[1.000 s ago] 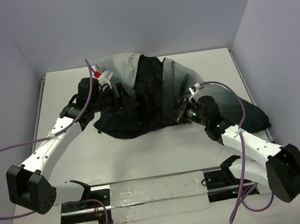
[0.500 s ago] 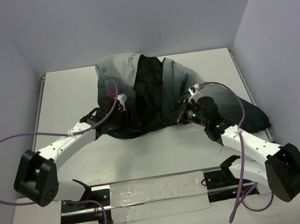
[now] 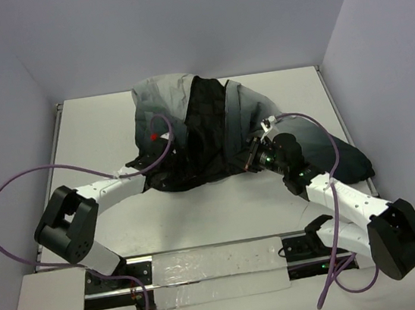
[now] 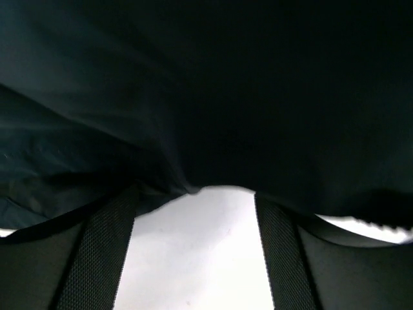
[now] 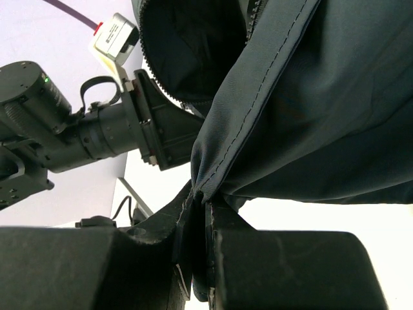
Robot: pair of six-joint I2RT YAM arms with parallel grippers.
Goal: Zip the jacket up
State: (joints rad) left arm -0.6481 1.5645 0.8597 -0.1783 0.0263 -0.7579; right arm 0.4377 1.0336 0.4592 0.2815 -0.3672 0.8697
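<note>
The jacket (image 3: 188, 127) lies bunched in the middle of the table, light grey at the back, charcoal to the right, black lining facing up. My left gripper (image 3: 163, 152) is low at its front left edge. In the left wrist view it (image 4: 195, 213) is open, bare table between the fingers (image 4: 103, 252), and dark jacket fabric (image 4: 206, 97) hangs just beyond the tips. My right gripper (image 3: 248, 157) is shut on the jacket's stitched front edge (image 5: 310, 116), pinched between the jaws (image 5: 200, 206). Zipper teeth (image 5: 161, 84) run along the lining's edge.
The white table (image 3: 90, 132) is walled at the back and both sides. A metal rail (image 3: 214, 265) runs along the near edge between the arm bases. Purple cables (image 3: 13, 188) loop off both arms. The left arm's wrist (image 5: 97, 135) shows in the right wrist view.
My left arm has swung down and inward, and its gripper has dropped almost straight down at the jacket's front left edge. The right arm has not moved.
</note>
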